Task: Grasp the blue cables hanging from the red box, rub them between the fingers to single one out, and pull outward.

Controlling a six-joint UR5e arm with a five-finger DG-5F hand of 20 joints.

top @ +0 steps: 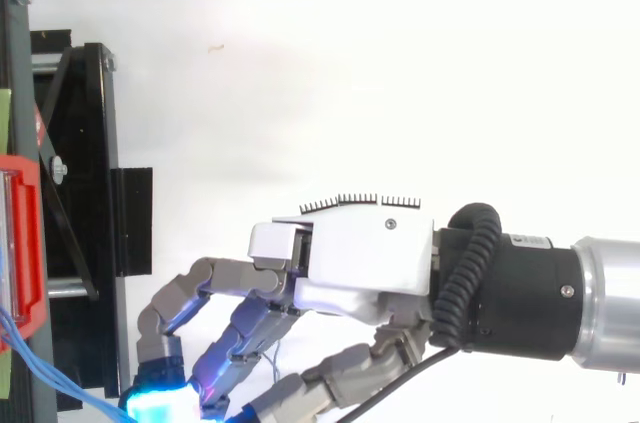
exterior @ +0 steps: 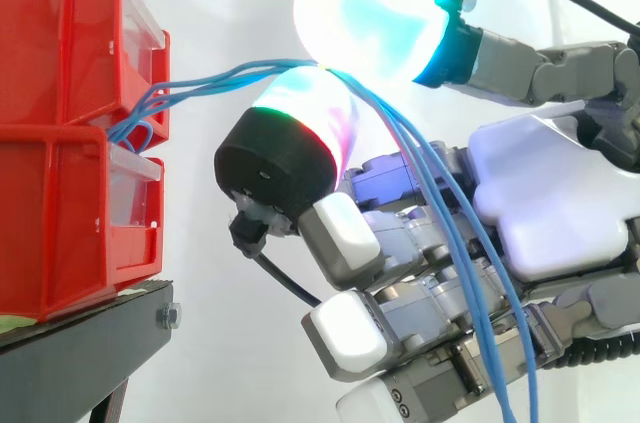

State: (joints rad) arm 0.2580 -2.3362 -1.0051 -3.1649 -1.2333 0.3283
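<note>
The robot's multi-fingered hand (exterior: pixel 560 198), grey-jointed with a white palm, sits closest to the side camera and reaches in from the right. Two of its thick glowing fingertips (exterior: pixel 370 23) are pressed toward each other. The upper pad shines white, cyan and green; the lower is white with a magenta tinge above a black base. Between them they pinch a bundle of thin blue cables (exterior: pixel 215 76). The other fingers curl loosely below, showing white pads, apart from the pinch.

From the pinch the blue cables run leftward, nearly level and slightly fanned, to two stacked red plastic bins (exterior: pixel 60 33). They enter at the front where the upper bin meets the lower, and I cannot tell which bin they come from. On the near side of the pinch the strands drape down across the hand to the bottom edge. The bins rest on a black metal stand (exterior: pixel 90 328) before a white curtain (exterior: pixel 220 3).

From above, the hand stretches left with fingers bent down, one cyan pad close to the cables at the lower left
</note>
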